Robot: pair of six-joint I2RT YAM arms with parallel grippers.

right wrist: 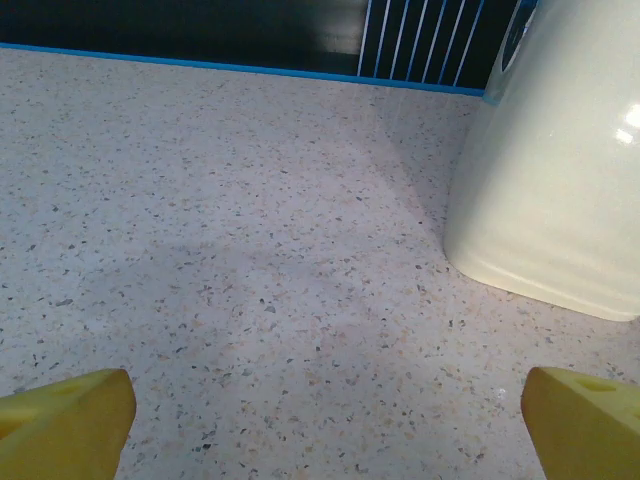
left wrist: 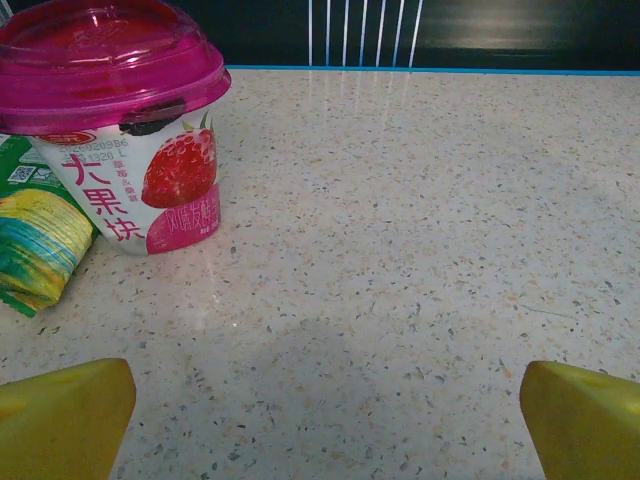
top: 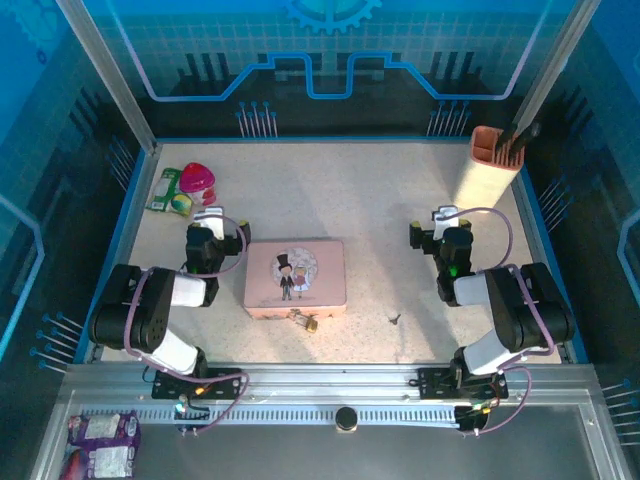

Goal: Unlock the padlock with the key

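Note:
The small brass padlock (top: 309, 322) lies on the table against the near edge of the pink tin (top: 296, 277). The tiny dark key (top: 395, 320) rests on the table to the right of it, apart from the tin. My left gripper (top: 208, 219) stands open left of the tin, well behind the padlock, and nothing lies between its yellow fingers (left wrist: 65, 415). My right gripper (top: 444, 217) is open too, behind and to the right of the key; bare table shows between its yellow fingers (right wrist: 585, 420).
A pink-lidded strawberry cup (top: 196, 180) and a green snack packet (top: 166, 190) sit at the back left, just ahead of the left gripper. A tall cream holder with an orange rim (top: 490, 163) stands at the back right, right of the right gripper.

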